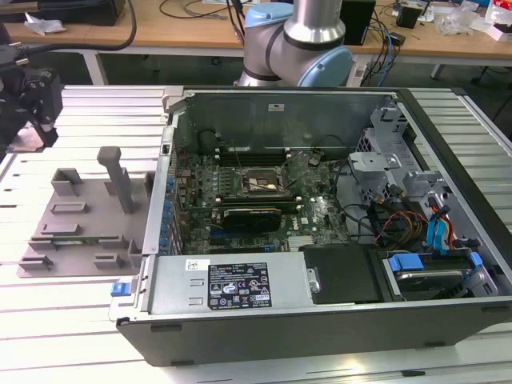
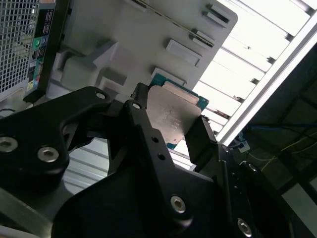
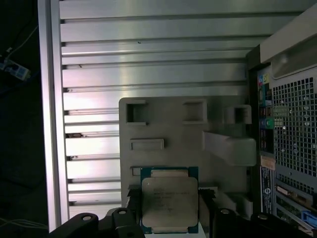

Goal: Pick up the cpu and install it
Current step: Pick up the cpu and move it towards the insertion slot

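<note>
Right, I have the gripper (image 3: 168, 197) clenched on the cpu (image 3: 169, 204), the chip pinched by its edges between the fingers with its silver lid facing both wrist cameras. Below the gripper lies the grey fixture tray (image 3: 163, 124), and the open computer case (image 1: 320, 304) stands beside it. I judge the pick done and the install not. Carrying calls for a level, square hold. The lid's print is faint, and I leave the case labels unread.

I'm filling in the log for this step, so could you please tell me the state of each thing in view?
Hand: shut on the chip.
Chip: clamped by two opposite edges, metal top showing, held clear of the tray.
Tray: lying flat on the table beside the computer case.
Computer case: lying on its side, side panel off, insides exposed.
</note>
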Controlling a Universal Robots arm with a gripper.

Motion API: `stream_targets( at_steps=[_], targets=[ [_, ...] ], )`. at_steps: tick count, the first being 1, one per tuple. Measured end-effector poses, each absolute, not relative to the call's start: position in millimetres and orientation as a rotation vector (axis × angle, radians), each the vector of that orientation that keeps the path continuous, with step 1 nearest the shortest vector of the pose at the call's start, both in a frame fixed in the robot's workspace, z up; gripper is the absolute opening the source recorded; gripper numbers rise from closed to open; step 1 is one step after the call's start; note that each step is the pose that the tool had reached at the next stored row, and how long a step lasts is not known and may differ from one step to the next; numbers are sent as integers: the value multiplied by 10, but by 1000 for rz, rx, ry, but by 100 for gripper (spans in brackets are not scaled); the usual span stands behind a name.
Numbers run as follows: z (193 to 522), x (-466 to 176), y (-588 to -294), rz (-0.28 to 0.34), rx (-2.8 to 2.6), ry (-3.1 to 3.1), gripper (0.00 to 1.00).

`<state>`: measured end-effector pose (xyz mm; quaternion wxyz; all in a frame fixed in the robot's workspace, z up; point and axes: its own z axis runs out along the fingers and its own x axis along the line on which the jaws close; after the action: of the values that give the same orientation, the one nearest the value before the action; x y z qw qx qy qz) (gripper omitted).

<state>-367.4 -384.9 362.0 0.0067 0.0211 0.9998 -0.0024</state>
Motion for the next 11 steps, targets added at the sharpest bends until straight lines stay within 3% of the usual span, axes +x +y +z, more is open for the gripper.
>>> stream_targets(
  at_steps=[11],
  targets=[
    [3620,-3516,-3849,-7,66,3127,55]
  ],
)
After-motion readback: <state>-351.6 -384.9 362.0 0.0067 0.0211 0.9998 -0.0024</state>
